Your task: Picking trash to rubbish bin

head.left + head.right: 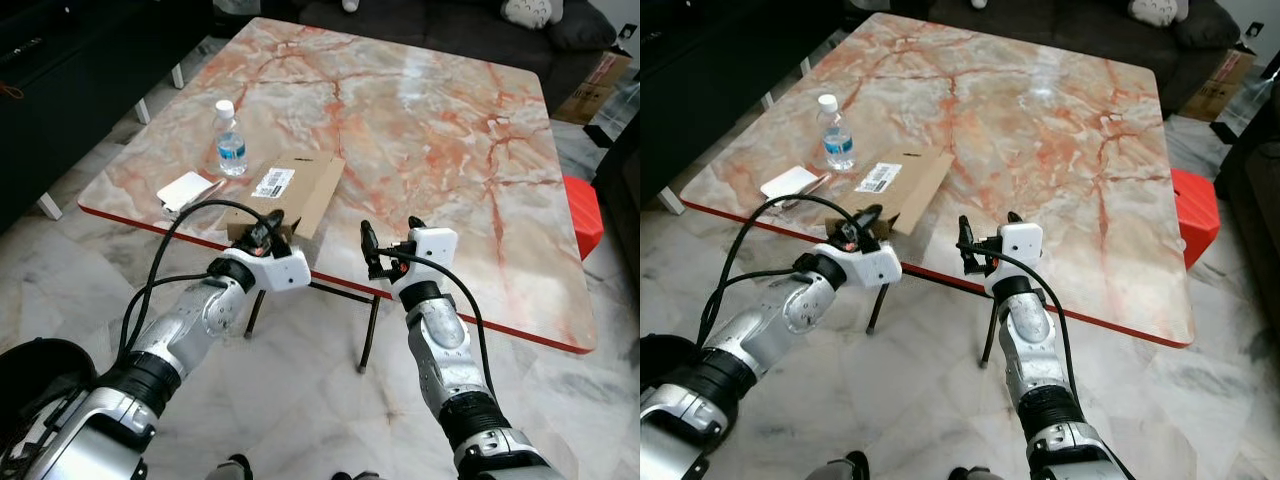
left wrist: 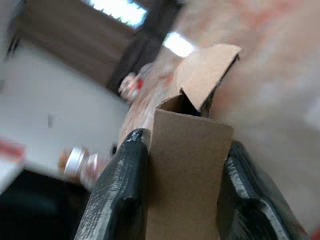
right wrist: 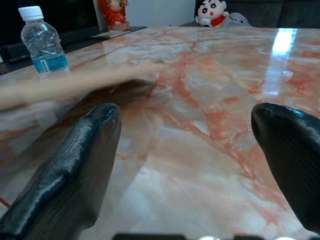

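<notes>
**Fingers on the box at the table's near edge**

Fingers (image 2: 120, 200) of the left gripper (image 1: 268, 232) are clamped on the near end of the box (image 1: 292, 193), one black pad on each side of the cardboard, as the left wrist view shows plainly. Taking the box as the landmark: it is held up off the table (image 1: 430, 130) at the near edge, its long axis running away from the robot toward the table's middle, with a white label on its top face and an open flap at the far end. The left gripper meets it end-on, along that axis, so a straight pull back toward the robot looks like the natural way to carry it clear of the edge.

Left of the box sits a white packet (image 1: 184, 190), just beside it. Behind the box's left corner stands a bottle (image 1: 229, 140), upright and capped, near but apart from the cardboard.

Right of the box, the right gripper (image 1: 385, 247) hovers at the table edge with its fingers spread wide and nothing between them. It is near the box but not touching, so the left arm is clearly the one placed to carry it. Further right, beyond the table's far side, a red object (image 1: 582, 215) stands on the floor, well apart from the box; I judge the black bin on the floor to my left is where the trash must go.
</notes>
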Tool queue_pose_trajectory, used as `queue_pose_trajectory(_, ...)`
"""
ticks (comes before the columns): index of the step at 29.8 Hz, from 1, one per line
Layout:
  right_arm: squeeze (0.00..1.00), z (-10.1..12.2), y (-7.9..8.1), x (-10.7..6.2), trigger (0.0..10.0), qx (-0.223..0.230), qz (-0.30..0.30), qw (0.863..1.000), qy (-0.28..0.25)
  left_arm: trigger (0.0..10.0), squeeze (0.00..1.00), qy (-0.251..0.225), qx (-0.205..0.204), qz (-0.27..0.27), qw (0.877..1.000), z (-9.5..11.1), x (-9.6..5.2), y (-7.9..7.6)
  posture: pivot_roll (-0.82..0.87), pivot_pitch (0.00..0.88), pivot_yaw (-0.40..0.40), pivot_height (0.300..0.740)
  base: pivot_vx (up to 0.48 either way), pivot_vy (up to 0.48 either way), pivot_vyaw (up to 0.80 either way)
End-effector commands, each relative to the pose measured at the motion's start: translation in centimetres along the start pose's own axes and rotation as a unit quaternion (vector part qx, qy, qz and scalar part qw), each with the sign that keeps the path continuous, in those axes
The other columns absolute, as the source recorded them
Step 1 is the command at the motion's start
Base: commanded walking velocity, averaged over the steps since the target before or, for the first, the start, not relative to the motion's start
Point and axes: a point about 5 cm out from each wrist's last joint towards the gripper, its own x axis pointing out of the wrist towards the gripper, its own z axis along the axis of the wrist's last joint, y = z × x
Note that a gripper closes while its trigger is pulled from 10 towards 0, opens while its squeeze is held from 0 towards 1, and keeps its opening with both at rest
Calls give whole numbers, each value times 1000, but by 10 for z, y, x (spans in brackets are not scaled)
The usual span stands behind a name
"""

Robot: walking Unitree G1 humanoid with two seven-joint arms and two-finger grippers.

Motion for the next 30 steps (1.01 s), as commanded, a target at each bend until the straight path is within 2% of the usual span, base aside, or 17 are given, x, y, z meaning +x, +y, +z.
queue_pose_trajectory(1,0,4,-2,1,10000,-4,-2,1000,-8,0,0,12,-57,38,998,1,-1,4,105,127,-126,740,0,0,0)
queue_pose_trajectory(2,0,4,-3,1,10000,-4,-3,1000,-9,1020,0,18,-91,52,994,1,0,5,104,126,-126,740,0,0,0)
queue_pose_trajectory(3,0,5,-3,1,10000,-5,-4,1000,-11,3255,0,20,-124,65,990,2,0,5,104,126,-126,740,0,0,0)
queue_pose_trajectory(4,0,5,-4,1,10000,-5,-6,1000,-13,10000,0,20,-146,71,987,4,1,5,104,121,-125,740,0,0,0)
queue_pose_trajectory(5,0,7,-5,2,10000,-5,-9,1000,-18,10000,0,18,-174,74,982,7,2,3,104,120,-125,740,0,0,0)
queue_pose_trajectory(8,0,10,-5,3,10000,-3,-11,1000,-26,10000,0,18,-224,88,971,11,4,1,100,111,-124,740,0,0,0)
queue_pose_trajectory(12,0,15,-6,4,10000,-2,-14,999,-41,10000,0,9,-273,102,957,18,6,2,101,104,-123,740,0,0,0)
queue_pose_trajectory(16,0,21,-7,5,10000,-2,-17,998,-57,10000,0,-3,-301,103,948,22,8,3,102,97,-122,740,0,0,0)
queue_pose_trajectory(17,0,28,-7,7,10000,0,-19,997,-77,10000,0,-19,-315,105,943,27,11,5,101,93,-121,740,0,0,0)
queue_pose_trajectory(21,0,33,-7,8,10000,-1,-19,996,-87,10000,0,-32,-327,111,938,31,13,9,100,90,-120,740,0,0,0)
queue_pose_trajectory(23,0,40,-8,10,10000,-1,-26,994,-104,10000,0,-35,-354,121,927,32,16,13,101,84,-119,740,0,0,0)
queue_pose_trajectory(25,0,46,-9,11,10000,-2,-32,993,-115,10000,0,-14,-415,136,900,26,19,15,96,78,-117,740,0,0,0)
queue_pose_trajectory(27,0,48,-10,11,10000,-3,-34,992,-121,10000,0,1,-448,144,882,22,21,15,96,78,-117,740,0,0,0)
queue_pose_trajectory(28,0,50,-11,11,10000,-4,-37,991,-125,10000,0,5,-454,146,879,20,21,15,96,78,-117,740,0,0,0)
queue_pose_trajectory(30,0,52,-13,11,10000,-5,-43,991,-131,10000,0,3,-448,145,882,19,21,15,96,74,-117,740,0,0,0)
